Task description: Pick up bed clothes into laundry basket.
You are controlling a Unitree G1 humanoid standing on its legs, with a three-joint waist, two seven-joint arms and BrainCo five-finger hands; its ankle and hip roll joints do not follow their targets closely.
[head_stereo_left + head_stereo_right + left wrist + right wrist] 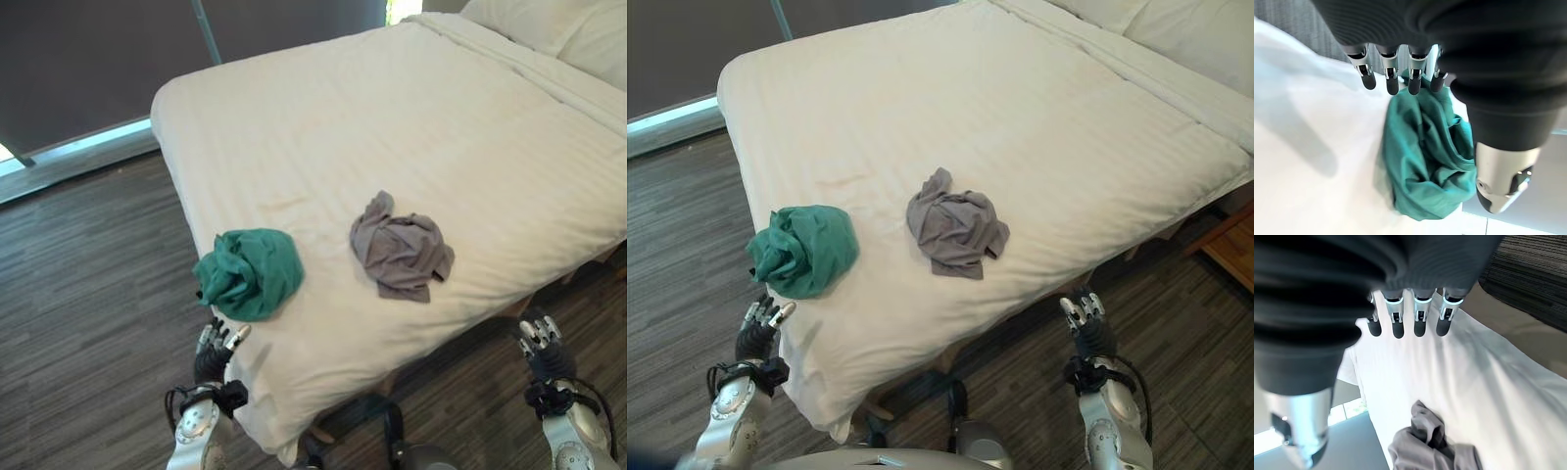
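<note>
**Both garments on the bed, nothing picked up yet**

The crumpled teal-green cloth garment [249, 272] lies bunched in a ball near the near-left corner of the white striped bed [411, 137]. To its right, well apart from it, the crumpled grey cloth garment [400, 248] lies spread flatter, close to the near edge of the mattress. Neither has been lifted, and I see no laundry basket, so the task looks to be at its very start: both pieces remain to be grasped and carried off.

The left robot hand [217, 346] hovers at the near edge of the bed, just below the green garment. Its fingers [1391, 78] are straight and relaxed, pointing toward the cloth but touching nothing. The right robot hand [542, 338] hangs over the dark wood-plank floor [88, 294], off the bed's near-right edge. It is likewise spread loosely and empty, with the grey garment ahead of its fingertips [1420, 320].

White pillows [549, 29] sit at the far right.
</note>
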